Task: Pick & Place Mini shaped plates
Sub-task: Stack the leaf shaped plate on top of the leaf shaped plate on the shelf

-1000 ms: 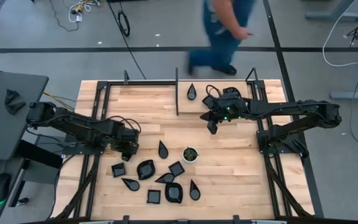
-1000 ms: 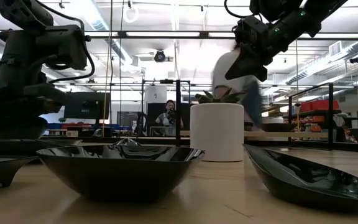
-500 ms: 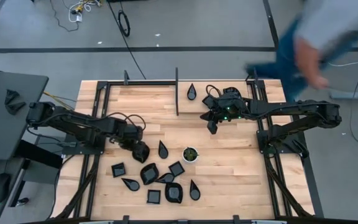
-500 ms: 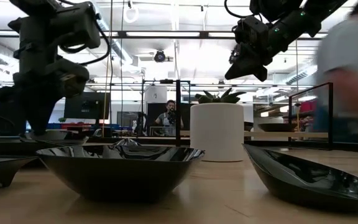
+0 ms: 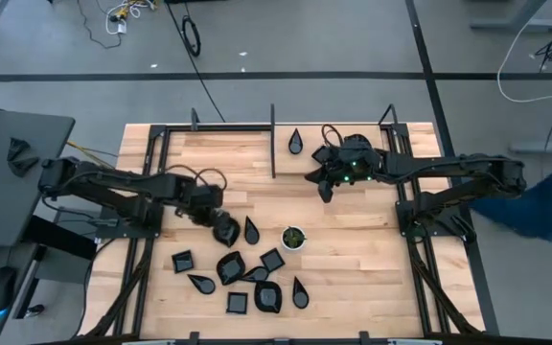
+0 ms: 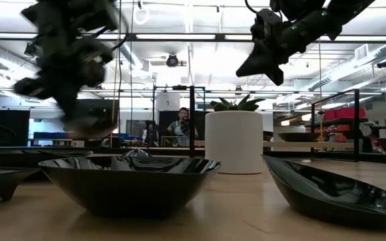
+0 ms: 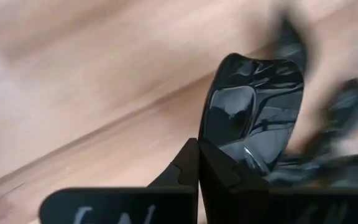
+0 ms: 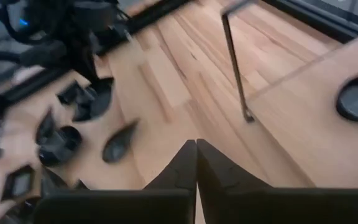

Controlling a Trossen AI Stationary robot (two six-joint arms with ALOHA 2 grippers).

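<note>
Several glossy black mini shaped plates lie in a cluster (image 5: pixel 247 278) near the table's front; two of them fill the foreground of the low view (image 6: pixel 129 181). One teardrop plate (image 5: pixel 296 141) lies alone at the far edge. My left gripper (image 5: pixel 217 222) (image 7: pixel 198 155) is shut on one more black plate (image 5: pixel 226 231) above the cluster's far side. My right gripper (image 5: pixel 326 192) (image 8: pixel 196 155) hangs shut and holds nothing, high over the table's far right part (image 6: pixel 250 67). My left gripper pinches the plate's rim (image 7: pixel 219 152) between its two shut fingers, at the edge nearest the wrist. The rest of the plate (image 7: pixel 253 106) sticks out beyond the fingertips, its hollow side facing the wrist camera. The plate is off the table.
A small white cup with green inside (image 5: pixel 293 237) (image 6: pixel 234 142) stands right of the held plate. A thin dark upright post (image 5: pixel 273 142) rises at the far middle. Black frame rails (image 5: pixel 151 192) run along both sides. A person in blue (image 5: pixel 544 206) is at the right.
My left gripper has gone a little to the right, dipped to the table, and risen again with a black plate in its fingers. A person has walked from behind the table's far edge to its right side.
</note>
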